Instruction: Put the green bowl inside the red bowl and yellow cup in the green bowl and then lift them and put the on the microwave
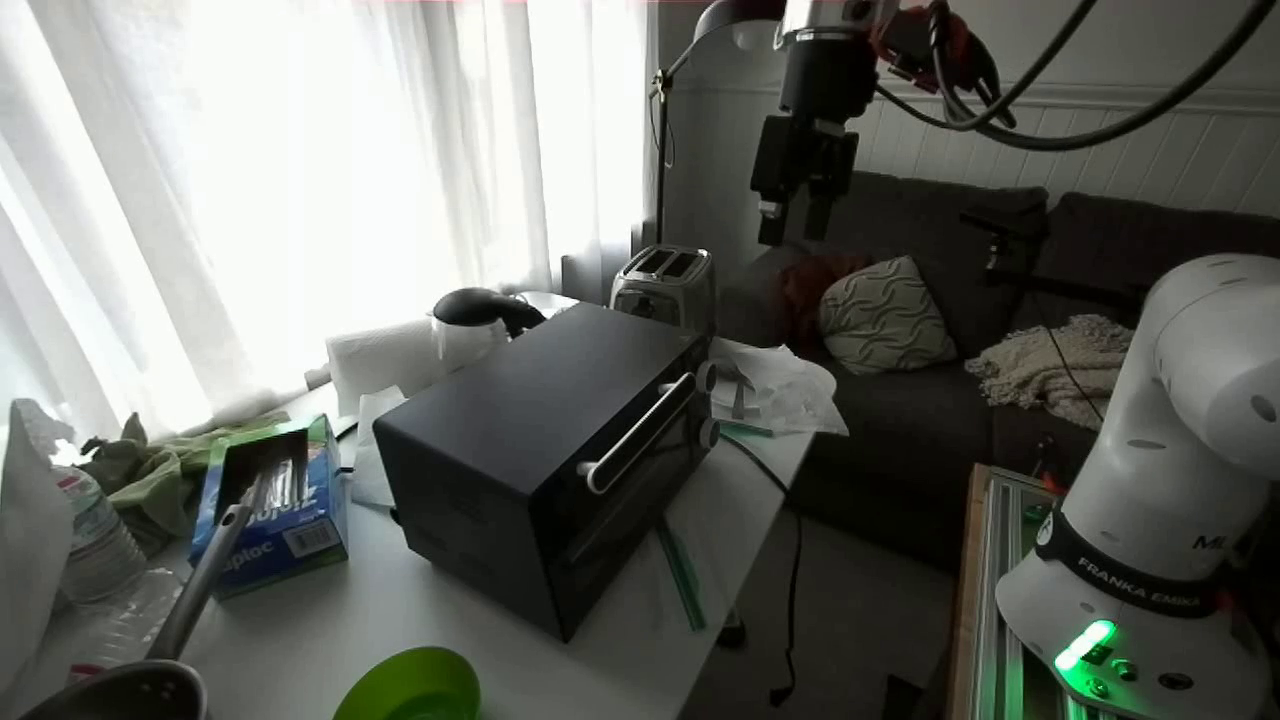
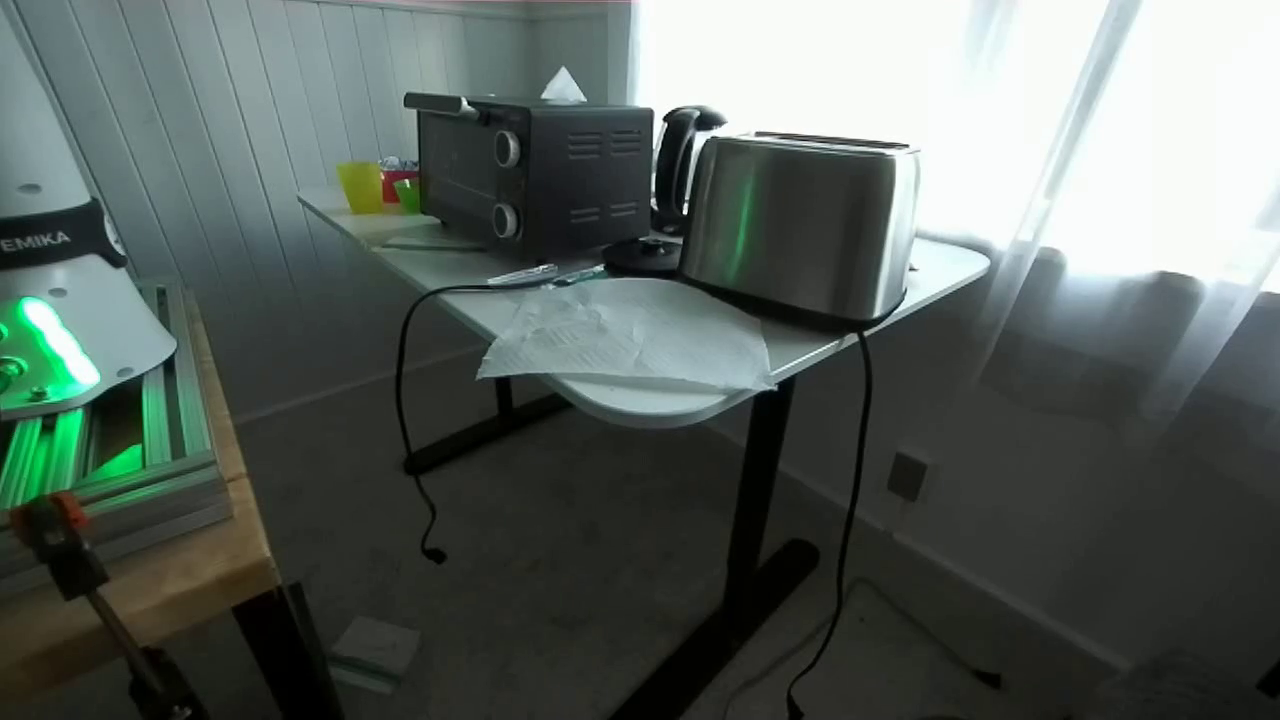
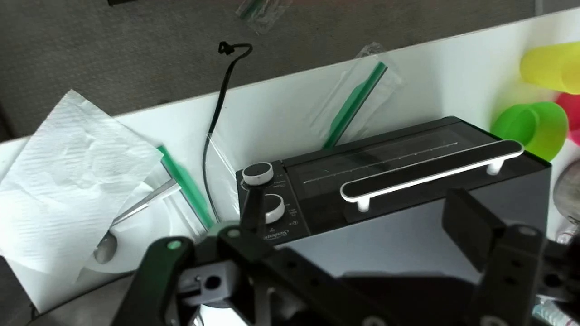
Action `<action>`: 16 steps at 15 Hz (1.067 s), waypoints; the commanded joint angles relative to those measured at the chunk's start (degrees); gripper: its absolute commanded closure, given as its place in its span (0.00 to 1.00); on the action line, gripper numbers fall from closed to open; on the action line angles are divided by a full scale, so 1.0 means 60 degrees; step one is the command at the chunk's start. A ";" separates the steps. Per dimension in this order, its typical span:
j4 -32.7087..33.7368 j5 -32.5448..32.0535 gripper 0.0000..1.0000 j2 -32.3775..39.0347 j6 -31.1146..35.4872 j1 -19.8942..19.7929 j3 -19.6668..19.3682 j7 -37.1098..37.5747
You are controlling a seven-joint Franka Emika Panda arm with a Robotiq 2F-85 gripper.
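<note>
The microwave, a black oven (image 1: 540,390) with a silver bar handle, stands on the white table; it also shows in an exterior view (image 2: 590,180) and the wrist view (image 3: 394,249). The green bowl (image 1: 405,690) sits on the table past the oven's end; the wrist view shows it (image 3: 546,131) too. The yellow cup (image 2: 360,188) stands beside it, also at the wrist view's right edge (image 3: 546,68). The red bowl (image 2: 394,186) is partly hidden behind them and cut off in the wrist view (image 3: 574,113). My gripper (image 1: 793,228) is high above the oven, open and empty (image 3: 362,217).
A silver toaster (image 2: 800,225) and a kettle (image 1: 480,310) stand behind the oven. A Ziploc box (image 1: 275,520), a pan with a raised handle (image 1: 195,595) and a bottle (image 1: 100,540) stand near the window side. Paper (image 3: 77,181) and a cord (image 3: 222,95) lie near the table's end.
</note>
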 commanded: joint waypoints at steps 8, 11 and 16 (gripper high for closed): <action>0.1432 0.0581 0.00 0.1515 0.2294 0.2215 0.1491 -0.2047; 0.1880 0.0402 0.00 0.2335 0.2919 0.2793 0.1896 -0.2734; 0.2393 0.0498 0.00 0.3258 0.3435 0.3486 0.1963 -0.4737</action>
